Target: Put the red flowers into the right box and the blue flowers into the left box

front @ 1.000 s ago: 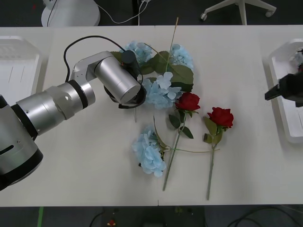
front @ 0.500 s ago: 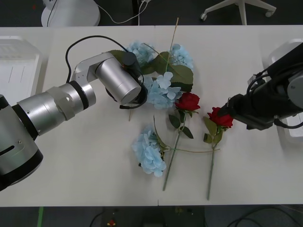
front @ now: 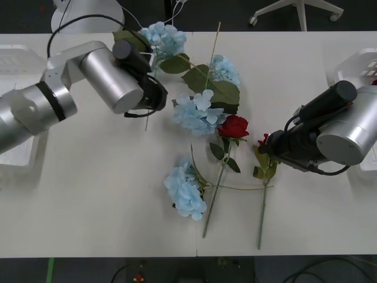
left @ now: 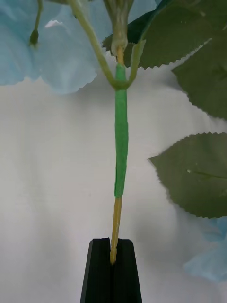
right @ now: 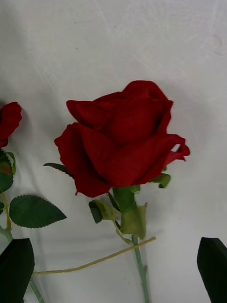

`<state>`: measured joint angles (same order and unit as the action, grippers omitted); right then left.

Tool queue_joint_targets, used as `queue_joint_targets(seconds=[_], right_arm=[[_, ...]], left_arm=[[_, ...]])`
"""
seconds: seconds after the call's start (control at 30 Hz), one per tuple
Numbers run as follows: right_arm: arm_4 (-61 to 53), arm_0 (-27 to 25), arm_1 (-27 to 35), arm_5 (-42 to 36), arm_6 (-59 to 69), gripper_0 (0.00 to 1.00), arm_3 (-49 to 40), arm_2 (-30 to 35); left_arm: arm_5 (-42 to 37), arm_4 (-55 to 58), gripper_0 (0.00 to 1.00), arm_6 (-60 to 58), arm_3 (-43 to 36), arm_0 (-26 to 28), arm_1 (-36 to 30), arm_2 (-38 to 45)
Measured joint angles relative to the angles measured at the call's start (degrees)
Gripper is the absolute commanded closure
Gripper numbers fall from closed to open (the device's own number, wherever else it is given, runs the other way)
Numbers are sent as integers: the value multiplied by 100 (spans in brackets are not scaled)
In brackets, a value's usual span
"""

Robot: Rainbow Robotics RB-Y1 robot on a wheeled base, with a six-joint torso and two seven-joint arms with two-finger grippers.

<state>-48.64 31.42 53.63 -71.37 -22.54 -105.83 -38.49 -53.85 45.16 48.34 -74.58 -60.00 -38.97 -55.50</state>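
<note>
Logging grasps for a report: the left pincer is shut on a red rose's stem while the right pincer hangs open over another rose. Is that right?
Not quite. The left pincer is shut on a blue flower's stem, not a rose's; the left wrist view shows pale-blue petals above the stem. The right pincer does hang open over a red rose.

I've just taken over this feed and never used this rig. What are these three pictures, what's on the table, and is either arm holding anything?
The wide picture looks down from above a two-armed robot; the tall ones come from cameras on its wrists. The left gripper is shut on the stem of a blue flower, raised at the table's far side. The right gripper is open over a red rose, not holding it. Three more blue flowers and another rose lie mid-table. White boxes sit at the left and right edges.
</note>
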Motion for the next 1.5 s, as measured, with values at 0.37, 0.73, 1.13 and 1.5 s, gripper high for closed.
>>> queue_joint_targets(seconds=[0.37, 0.73, 1.13, 1.5], right_arm=[[626, 18, -272, 765, -24, 0, 563, -863], [639, 30, -529, 784, -754, 0, 1038, -943], [639, 53, -685, 770, -958, 9, 1214, -943], [635, 233, -810, 697, -1076, 89, 1554, -943]], left_arm=[[-1274, 386, 100, 818, -1341, 883, -1788, 1961], [-3157, 668, 100, 4298, -1305, 2324, -1794, 5862], [-3019, 430, 100, 6191, 875, 2351, -2042, 6314], [-2105, -944, 100, 6308, 1515, 2351, -2043, 5579]])
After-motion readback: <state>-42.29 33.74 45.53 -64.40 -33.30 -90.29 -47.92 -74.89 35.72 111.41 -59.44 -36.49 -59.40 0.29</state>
